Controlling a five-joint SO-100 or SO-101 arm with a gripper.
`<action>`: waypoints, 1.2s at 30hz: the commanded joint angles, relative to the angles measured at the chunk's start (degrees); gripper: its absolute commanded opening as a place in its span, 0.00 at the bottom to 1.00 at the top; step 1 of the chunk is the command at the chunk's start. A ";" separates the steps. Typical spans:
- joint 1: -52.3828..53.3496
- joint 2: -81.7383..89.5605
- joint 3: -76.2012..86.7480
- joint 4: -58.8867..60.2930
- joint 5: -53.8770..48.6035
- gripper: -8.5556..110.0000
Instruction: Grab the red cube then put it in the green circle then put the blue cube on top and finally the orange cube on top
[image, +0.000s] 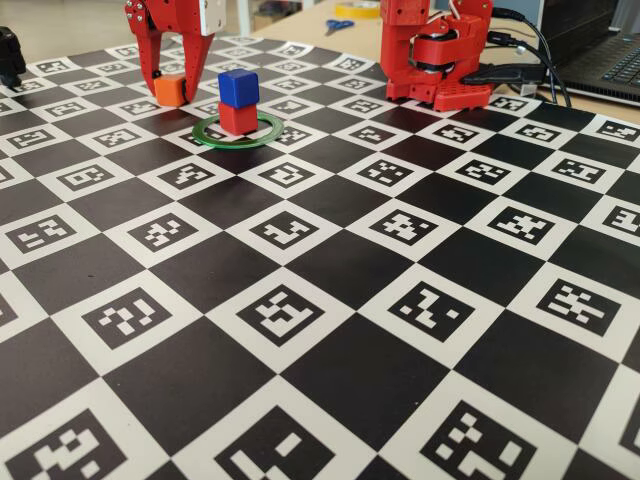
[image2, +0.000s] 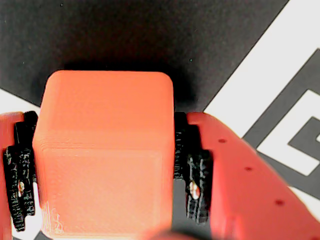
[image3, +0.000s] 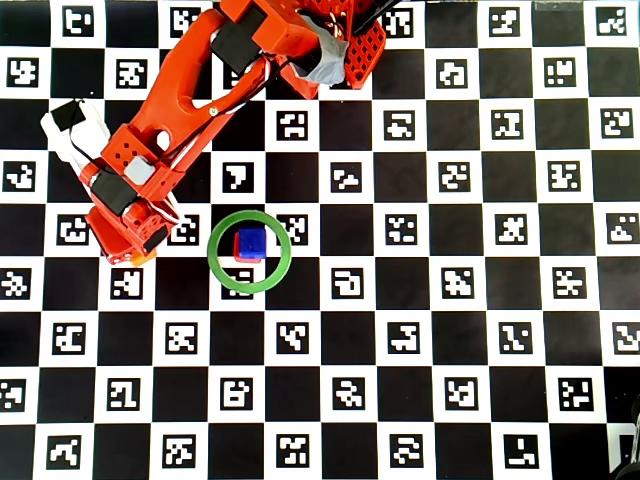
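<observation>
The orange cube (image2: 105, 155) fills the wrist view, with a black pad pressed against its left and right sides. My gripper (image: 172, 92) is shut on it at the far left of the board, low over the surface. In the overhead view only a sliver of the orange cube (image3: 144, 258) shows under the gripper (image3: 135, 250). To the right, the red cube (image: 238, 118) stands inside the green circle (image: 212, 137) with the blue cube (image: 238, 87) stacked on top. From overhead the blue cube (image3: 250, 243) covers most of the red cube (image3: 238, 256) within the green circle (image3: 224, 274).
The arm's red base (image: 440, 60) stands at the back right of the checkered marker board. Behind it are cables (image: 530, 50) and a laptop (image: 610, 55). Blue scissors (image: 338, 25) lie on the table beyond the board. A black object (image: 10, 55) sits at the far left edge.
</observation>
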 joint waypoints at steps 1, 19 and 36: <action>0.62 2.37 -0.44 -0.44 -0.44 0.13; -0.09 13.18 -9.67 12.92 -4.66 0.13; -7.03 19.78 -28.48 33.31 -20.30 0.13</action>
